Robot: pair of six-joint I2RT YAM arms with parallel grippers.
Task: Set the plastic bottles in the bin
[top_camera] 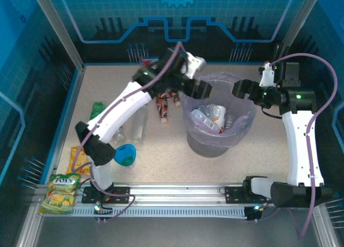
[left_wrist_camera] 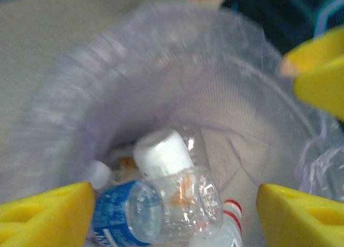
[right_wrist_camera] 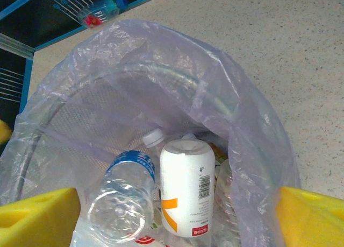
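Speckled bench (top_camera: 161,150): your left hand (left_wrist_camera: 174,217) and right hand (right_wrist_camera: 174,220) hover above the bin (top_camera: 215,145), both released; snack packet (top_camera: 60,192) reads "Fox's".

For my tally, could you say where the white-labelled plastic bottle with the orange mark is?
The white-labelled bottle sits inside the lilac-lined grey bin in the right wrist view, right of a clear blue-labelled bottle.

Stretched inward toward each other — left hand (top_camera: 206,89) and right hand (top_camera: 239,89), each spread wide, holding nothing.
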